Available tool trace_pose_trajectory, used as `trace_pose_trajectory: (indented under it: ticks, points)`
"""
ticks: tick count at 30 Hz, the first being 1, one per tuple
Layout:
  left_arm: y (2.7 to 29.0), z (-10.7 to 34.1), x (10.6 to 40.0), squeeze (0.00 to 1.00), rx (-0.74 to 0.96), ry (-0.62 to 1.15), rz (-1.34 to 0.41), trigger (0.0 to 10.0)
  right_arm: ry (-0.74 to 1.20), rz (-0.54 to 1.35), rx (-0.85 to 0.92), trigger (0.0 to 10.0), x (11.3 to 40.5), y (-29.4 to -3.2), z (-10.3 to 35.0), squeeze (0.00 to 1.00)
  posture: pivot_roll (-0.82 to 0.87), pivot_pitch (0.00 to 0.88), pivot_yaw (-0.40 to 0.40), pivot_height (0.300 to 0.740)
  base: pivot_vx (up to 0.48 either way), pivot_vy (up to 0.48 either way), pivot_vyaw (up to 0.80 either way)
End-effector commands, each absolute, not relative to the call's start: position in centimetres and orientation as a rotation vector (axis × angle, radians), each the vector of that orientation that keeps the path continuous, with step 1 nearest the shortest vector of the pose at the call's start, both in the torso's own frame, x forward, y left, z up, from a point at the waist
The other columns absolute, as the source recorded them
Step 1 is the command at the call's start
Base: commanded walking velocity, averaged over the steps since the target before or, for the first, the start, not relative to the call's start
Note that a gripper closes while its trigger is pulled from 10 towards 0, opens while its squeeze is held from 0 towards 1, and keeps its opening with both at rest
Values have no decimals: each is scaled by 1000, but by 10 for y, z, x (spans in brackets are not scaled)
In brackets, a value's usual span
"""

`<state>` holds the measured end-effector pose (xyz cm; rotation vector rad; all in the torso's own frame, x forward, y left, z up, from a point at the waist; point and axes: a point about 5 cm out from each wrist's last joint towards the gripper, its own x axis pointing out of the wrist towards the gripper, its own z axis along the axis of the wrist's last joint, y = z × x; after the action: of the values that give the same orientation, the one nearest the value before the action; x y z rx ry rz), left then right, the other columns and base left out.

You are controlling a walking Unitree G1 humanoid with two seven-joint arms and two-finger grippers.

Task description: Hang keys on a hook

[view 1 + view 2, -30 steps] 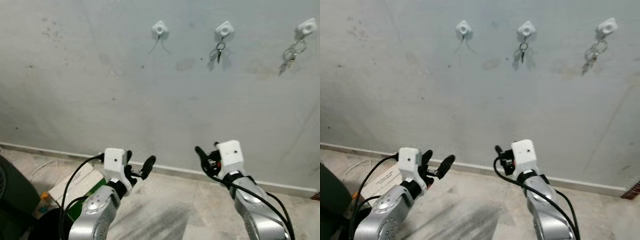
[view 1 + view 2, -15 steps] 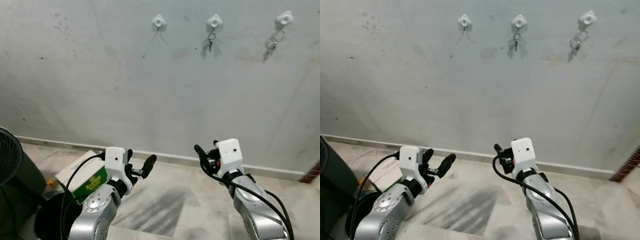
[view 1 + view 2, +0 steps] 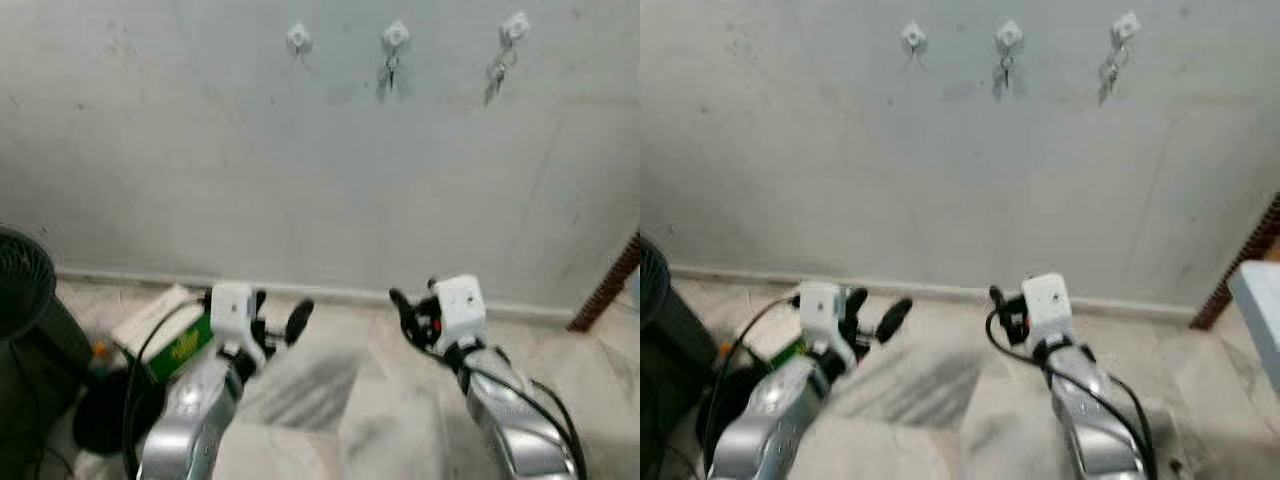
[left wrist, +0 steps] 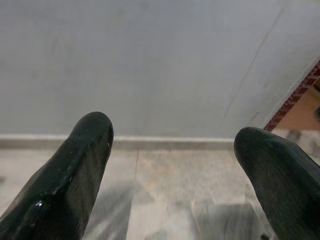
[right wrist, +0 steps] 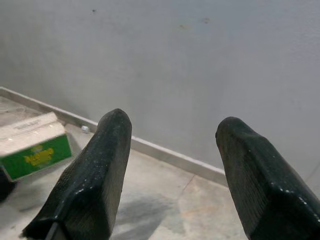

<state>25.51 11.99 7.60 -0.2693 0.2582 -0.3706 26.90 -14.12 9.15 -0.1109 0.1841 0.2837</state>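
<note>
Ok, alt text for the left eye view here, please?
Three white hooks high on a grey wall: the left hook bare, the middle hook and right hook holding keys. Below, the left gripper and right gripper hover open above the floor.

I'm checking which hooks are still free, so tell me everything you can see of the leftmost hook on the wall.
The leftmost hook is a small white piece, roughly square and set like a diamond, fixed high on the grey wall. It looks like plastic. No keys hang from it; faint thin marks below it are too blurred to identify. It stands apart from the middle hook, which carries keys.
</note>
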Motion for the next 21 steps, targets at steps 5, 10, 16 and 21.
trace_pose_trajectory:
  ticks: [5,10,16,21]
  points:
    - [120,79,260,0,-270,246,-365,10000,167,287,-122,10000,273,-143,96,0,-92,0,103,740,0,0,0]
    - [121,78,261,0,-271,248,-363,10000,165,289,-119,10000,273,-141,96,0,-92,0,102,740,0,0,0]
    - [122,79,262,0,-276,243,-360,10000,175,294,-117,10000,272,-139,94,0,-92,0,102,740,0,0,-497]
    - [121,79,262,0,-278,244,-358,10000,174,294,-120,10000,272,-139,95,0,-91,0,100,740,0,0,-768]
